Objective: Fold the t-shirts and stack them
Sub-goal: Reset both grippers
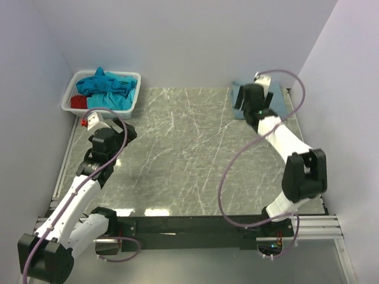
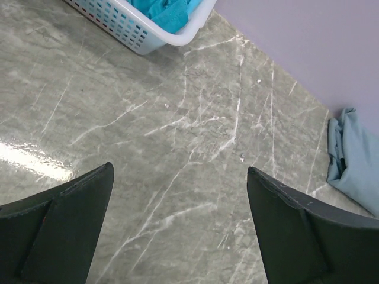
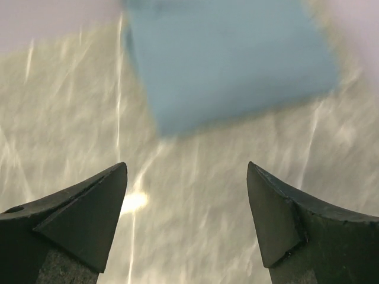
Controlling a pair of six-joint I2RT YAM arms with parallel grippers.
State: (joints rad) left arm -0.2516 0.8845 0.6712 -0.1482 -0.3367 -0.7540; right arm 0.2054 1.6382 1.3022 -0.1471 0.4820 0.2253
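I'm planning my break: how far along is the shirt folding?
Done: one blue shirt lies folded in the far right corner. In hand: nothing; right gripper and left gripper are open. Left: turquoise shirt and red shirt sit crumpled in the basket.

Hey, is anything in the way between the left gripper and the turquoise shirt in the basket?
Only the near wall of the white basket, just ahead of the open left gripper. The turquoise shirt lies uncovered on top, so it looks reachable from above.

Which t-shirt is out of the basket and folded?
The grey-blue t-shirt, lying flat and folded in the far right corner below the right claw. The turquoise t-shirt and red t-shirt sit bunched in the white basket.
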